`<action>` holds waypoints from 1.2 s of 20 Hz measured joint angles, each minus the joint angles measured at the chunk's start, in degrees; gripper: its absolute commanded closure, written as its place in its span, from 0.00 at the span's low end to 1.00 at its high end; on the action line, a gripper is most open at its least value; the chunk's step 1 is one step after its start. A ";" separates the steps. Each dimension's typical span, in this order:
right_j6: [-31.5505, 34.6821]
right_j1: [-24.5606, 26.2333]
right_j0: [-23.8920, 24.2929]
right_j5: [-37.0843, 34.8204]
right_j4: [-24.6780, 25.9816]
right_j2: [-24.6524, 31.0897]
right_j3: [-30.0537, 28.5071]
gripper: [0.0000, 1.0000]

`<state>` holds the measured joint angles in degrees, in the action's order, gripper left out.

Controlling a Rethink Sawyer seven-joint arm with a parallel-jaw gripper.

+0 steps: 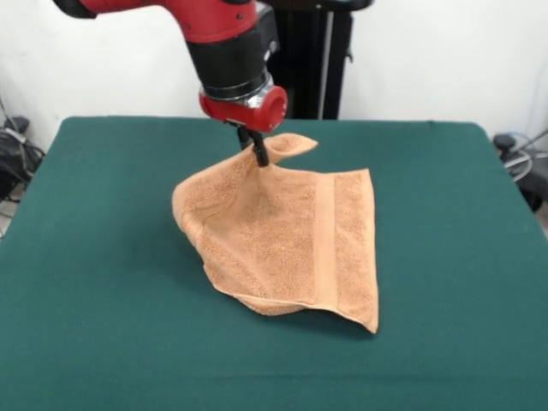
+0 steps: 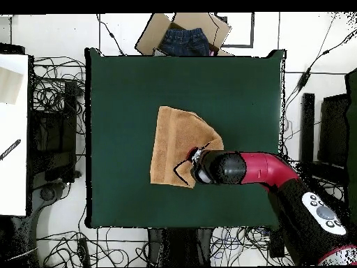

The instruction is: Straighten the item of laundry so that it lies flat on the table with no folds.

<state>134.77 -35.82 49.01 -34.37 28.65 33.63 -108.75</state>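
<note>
The item of laundry (image 1: pixel 287 240), a light orange-tan terry towel, lies partly folded on the green table (image 1: pixel 103 257), with a woven band running down its right side. Its far corner is pulled up off the cloth into a peak. My gripper (image 1: pixel 259 156) is shut on that raised corner, just below the red wrist. The towel's left edge is rolled under and its near edge curls up. From overhead, the item of laundry (image 2: pixel 174 143) sits near the middle of the table (image 2: pixel 118 91), and the arm covers the gripper and the held corner.
A cardboard box (image 2: pixel 185 33) holding blue jeans stands just off the table's edge in the overhead view. Cables lie on the floor around the table. A white desk (image 2: pixel 14 132) borders that view's left side.
</note>
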 measured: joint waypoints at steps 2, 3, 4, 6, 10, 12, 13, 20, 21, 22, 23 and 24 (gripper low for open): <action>-0.05 0.28 0.13 0.00 0.32 0.09 0.04 1.00; -0.07 0.41 0.19 0.00 0.48 0.14 0.07 1.00; -0.57 0.95 0.70 -0.04 1.03 0.41 0.22 1.00; -1.60 1.37 1.26 -0.33 1.42 0.74 0.36 1.00; -5.60 1.64 2.58 -2.38 1.72 1.75 0.55 1.00; -7.12 1.42 2.87 -3.52 1.72 1.87 0.58 1.00; -7.97 1.27 3.03 -4.21 1.71 1.93 0.60 1.00; -14.25 -2.06 3.59 -11.28 0.91 2.15 0.76 1.00; -14.58 -2.47 3.59 -11.78 0.77 2.16 0.78 1.00; -15.03 -3.33 3.59 -12.75 0.43 2.21 0.79 1.00; -15.13 -4.01 3.59 -13.39 0.10 2.25 0.81 1.00; -15.22 -4.68 3.59 -14.03 -0.22 2.30 0.83 1.00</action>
<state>119.54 -40.50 52.60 -48.40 28.42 35.93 -107.92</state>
